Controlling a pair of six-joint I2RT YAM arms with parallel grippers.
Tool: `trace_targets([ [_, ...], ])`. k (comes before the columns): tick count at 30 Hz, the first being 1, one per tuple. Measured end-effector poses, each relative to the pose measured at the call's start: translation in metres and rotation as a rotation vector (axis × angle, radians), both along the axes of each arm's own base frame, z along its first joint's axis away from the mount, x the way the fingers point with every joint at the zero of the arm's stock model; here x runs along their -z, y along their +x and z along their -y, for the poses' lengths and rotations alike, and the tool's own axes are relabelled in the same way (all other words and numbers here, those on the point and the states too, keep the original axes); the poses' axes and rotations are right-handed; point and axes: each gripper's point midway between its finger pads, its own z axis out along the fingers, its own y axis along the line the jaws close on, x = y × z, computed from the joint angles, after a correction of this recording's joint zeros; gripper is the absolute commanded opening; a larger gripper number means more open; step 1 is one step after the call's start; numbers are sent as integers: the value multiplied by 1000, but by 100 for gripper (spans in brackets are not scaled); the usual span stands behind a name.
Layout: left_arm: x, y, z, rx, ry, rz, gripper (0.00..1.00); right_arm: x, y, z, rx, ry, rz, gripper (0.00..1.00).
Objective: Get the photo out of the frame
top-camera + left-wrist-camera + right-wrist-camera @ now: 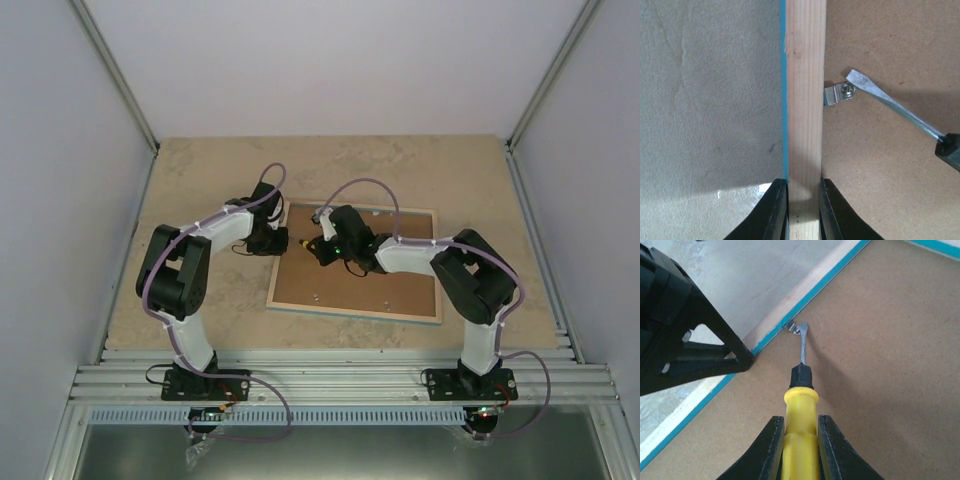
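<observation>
The frame (400, 300) lies face down on the table, its brown fibreboard back up. The photo is hidden under the back panel. My left gripper (803, 210) is shut on the frame's left wooden rail (805, 100), which has a turquoise outer edge. My right gripper (801, 450) is shut on a yellow-handled screwdriver (801, 410). The screwdriver's flat tip (860, 80) rests on a small metal retaining clip (837, 94) at the rail's inner edge; the clip also shows in the right wrist view (792, 326).
Both arms meet over the frame's upper left corner (290, 210). The beige table (200, 180) is enclosed by white walls at the left, back and right. The left gripper's black body (680, 340) sits close beside the screwdriver tip.
</observation>
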Motion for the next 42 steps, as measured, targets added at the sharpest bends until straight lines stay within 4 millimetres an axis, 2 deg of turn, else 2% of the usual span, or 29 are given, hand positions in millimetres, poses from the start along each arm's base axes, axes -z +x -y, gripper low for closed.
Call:
trace_targets([
  [7,0,0,1,3,-1,2,7,-4,7,-6,-2,3,6,1],
  [15,0,0,2,4,-1,3,6,1,9,-11,-14,-6,-3,0],
  [42,0,0,1,0,5,4,7,1,6,-10,-125,-70,-27,0],
])
